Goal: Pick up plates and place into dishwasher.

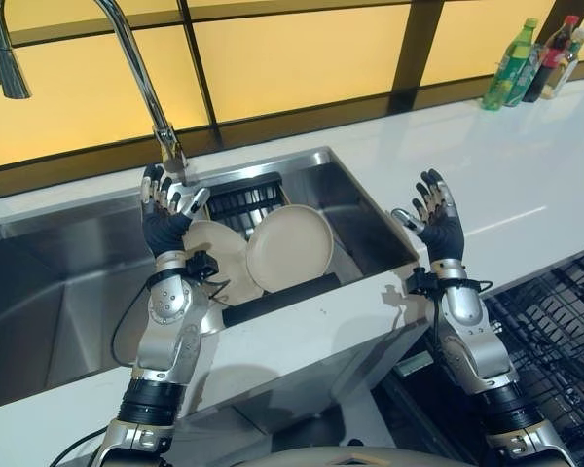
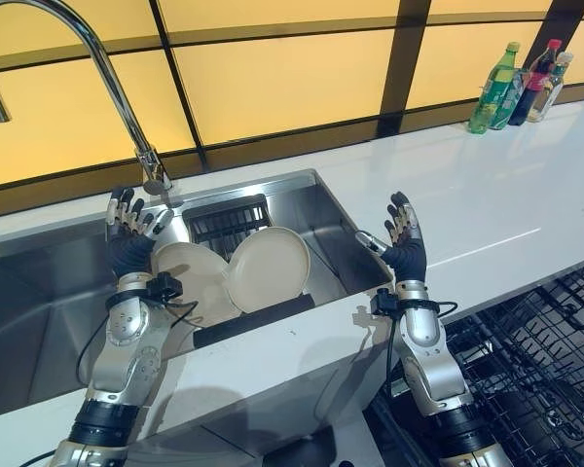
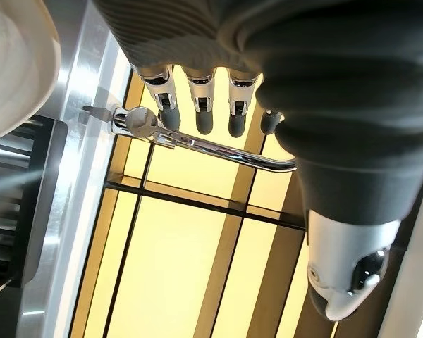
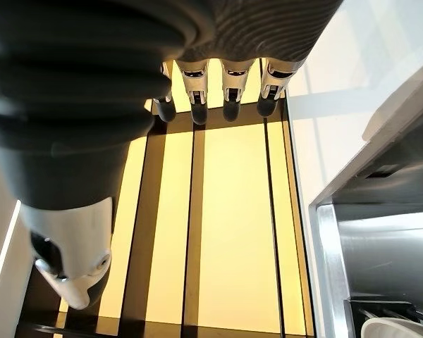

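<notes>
- Left eye view: two beige plates [image 1: 290,247] are seen leaning on edge in a dark rack [image 1: 245,199] inside the steel sink [image 1: 68,292], overlapping.
- Left hand [image 1: 165,209] is raised beside them, fingers straight, nothing held.
- Right hand [image 1: 436,219] is raised over the white counter [image 1: 526,175], fingers spread, empty.
- Dishwasher rack [image 1: 555,331] lies open lower right.
- Bottle [image 1: 511,63] labels are unreadable.

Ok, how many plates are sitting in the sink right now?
2, both leaning in the sink: the left plate partly behind the right plate. More could be hidden behind them.
</notes>
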Available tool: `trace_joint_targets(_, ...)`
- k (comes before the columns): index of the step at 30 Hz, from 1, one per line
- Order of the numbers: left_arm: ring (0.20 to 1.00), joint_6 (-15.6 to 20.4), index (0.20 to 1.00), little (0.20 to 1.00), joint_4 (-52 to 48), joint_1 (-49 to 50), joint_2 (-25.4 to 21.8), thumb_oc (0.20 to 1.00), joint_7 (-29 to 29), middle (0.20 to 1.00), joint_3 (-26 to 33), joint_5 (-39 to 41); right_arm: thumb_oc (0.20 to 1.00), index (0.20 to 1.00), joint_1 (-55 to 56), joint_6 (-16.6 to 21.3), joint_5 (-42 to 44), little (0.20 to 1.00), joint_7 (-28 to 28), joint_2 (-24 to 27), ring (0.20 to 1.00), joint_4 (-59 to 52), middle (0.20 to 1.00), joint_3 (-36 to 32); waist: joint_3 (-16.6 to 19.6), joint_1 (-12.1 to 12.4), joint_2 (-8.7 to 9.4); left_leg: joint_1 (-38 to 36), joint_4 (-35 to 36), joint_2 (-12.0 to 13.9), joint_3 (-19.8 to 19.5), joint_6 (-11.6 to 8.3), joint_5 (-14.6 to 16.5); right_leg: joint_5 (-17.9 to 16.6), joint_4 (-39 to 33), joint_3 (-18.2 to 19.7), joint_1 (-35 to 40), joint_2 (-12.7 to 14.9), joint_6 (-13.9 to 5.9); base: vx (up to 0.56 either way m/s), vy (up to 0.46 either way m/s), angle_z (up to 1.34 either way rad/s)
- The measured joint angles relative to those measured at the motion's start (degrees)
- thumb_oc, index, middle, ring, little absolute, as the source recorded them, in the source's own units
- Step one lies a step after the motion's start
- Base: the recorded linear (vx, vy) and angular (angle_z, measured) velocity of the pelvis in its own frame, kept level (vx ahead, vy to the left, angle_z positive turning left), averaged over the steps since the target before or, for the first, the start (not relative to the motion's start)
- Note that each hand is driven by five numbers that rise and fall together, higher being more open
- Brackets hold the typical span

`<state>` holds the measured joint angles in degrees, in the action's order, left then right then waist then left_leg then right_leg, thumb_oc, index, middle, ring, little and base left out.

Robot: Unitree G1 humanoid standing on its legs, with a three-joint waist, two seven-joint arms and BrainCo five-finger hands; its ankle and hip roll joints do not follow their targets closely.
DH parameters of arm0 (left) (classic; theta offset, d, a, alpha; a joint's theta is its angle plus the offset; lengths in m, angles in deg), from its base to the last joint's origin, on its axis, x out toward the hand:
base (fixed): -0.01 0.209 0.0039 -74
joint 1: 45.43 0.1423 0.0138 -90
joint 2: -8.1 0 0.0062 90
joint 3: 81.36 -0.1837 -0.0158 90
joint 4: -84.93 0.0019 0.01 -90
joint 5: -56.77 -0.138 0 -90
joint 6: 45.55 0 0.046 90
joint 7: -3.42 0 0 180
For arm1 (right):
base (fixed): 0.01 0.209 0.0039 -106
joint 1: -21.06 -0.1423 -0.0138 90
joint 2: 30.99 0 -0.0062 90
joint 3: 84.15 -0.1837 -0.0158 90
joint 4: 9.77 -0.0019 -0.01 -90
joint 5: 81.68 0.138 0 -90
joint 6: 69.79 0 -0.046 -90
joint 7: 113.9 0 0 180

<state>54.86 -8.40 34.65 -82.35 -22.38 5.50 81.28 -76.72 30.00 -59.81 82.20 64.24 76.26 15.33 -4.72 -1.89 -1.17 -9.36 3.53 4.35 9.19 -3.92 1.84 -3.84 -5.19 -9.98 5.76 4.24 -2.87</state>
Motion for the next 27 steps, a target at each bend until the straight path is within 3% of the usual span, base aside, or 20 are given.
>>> trace_joint_targets(15, 1.0, 0.0, 1.0, 1.0, 0.0, 0.1, -0.5, 1.0, 5.6, 1.0, 1.2, -0.3, 1.0, 1.0, 0.0, -0.2, -1.0, 1.0, -0.2, 0.0, 1.0, -0.1, 1.0, 0.1, 0.1, -0.2, -0.22, -0.8, 0.3, -0.1, 0.1, 0.04, -0.1, 0.0, 0.0, 0.0, 0.3, 0.0, -0.02, 0.0, 0.0, 0.0)
trace_joint_targets(27, 1.0, -1.7, 1.0, 1.0, 0.0, 0.0, -5.7, 1.0, 16.8, 1.0, 0.8, -5.6, 1.0, 1.0, 0.1, -1.4, -1.0, 1.0, -0.3, 0.0, 1.0, -0.1, 1.0, 0.1, 1.0, -0.7, -1.53, -1.7, 1.4, -0.1, 0.9, 0.11, -0.4, 0.1, 0.0, 0.6, 0.3, 0.0, -0.07, 0.04, 0.011, -0.02)
